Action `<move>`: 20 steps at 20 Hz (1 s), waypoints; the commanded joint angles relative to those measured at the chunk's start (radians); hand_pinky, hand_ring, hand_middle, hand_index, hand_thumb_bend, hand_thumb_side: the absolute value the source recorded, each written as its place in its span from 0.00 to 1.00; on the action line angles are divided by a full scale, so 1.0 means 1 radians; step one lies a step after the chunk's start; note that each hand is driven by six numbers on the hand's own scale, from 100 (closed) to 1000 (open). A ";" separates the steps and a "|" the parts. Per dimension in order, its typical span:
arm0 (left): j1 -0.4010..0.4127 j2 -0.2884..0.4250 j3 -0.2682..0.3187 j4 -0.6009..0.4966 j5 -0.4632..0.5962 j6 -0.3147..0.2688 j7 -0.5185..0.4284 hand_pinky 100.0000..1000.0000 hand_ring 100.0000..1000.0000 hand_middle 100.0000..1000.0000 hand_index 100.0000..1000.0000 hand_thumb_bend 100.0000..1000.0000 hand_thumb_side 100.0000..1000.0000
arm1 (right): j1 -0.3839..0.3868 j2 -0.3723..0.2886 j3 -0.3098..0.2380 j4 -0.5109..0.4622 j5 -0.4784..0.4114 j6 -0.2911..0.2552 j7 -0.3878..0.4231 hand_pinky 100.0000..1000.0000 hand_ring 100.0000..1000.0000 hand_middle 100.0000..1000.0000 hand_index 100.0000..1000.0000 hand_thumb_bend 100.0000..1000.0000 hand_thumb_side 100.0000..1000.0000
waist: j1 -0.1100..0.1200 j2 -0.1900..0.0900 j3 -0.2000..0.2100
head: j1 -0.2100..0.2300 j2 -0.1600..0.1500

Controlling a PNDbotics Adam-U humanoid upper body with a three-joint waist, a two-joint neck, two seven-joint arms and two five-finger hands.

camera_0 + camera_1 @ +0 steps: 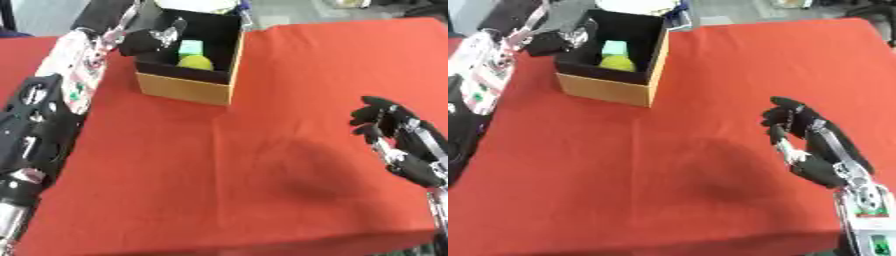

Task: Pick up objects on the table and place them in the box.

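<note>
Left eye view: our left hand [156,38], fingers relaxed, empty, hovers over the box [188,90]; beneath its fingertips lie a green block [191,47] and yellow ball [196,62], likely light, graspable sidewise. Right hand [811,145] idles, fingers loosely curled, empty.

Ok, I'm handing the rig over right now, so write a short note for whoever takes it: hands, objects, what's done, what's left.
Left hand: at the box's left rim, fingers reaching over the opening, empty.
Right hand: idle at the right over the red cloth, fingers relaxed, empty.
Objects: a yellow-green round object and a light green block lie inside the box.
Done: at least those two are in.
Left: no loose objects show on the cloth in either view. Probably just draw the left hand back and confirm nothing is hidden behind the box or arms.
</note>
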 commanded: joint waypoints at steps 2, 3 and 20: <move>0.016 0.062 0.007 -0.100 0.076 0.007 -0.013 0.77 0.77 0.84 0.93 0.34 0.87 | -0.007 -0.011 -0.007 -0.007 -0.003 -0.002 -0.004 0.63 0.69 0.68 0.90 0.00 0.41 | -0.005 -0.015 0.004 | -0.004 0.005; 0.028 0.071 0.007 -0.124 0.093 0.008 -0.016 0.77 0.77 0.84 0.93 0.33 0.87 | -0.008 -0.011 -0.007 -0.008 -0.003 -0.002 -0.004 0.63 0.69 0.68 0.90 0.00 0.41 | -0.006 -0.015 0.005 | -0.005 0.005; 0.402 0.072 -0.014 -0.546 0.376 -0.091 0.033 0.72 0.67 0.70 0.86 0.00 0.87 | -0.021 -0.013 -0.013 -0.015 -0.012 -0.002 -0.018 0.63 0.69 0.68 0.90 0.00 0.41 | -0.013 -0.005 0.047 | -0.008 0.005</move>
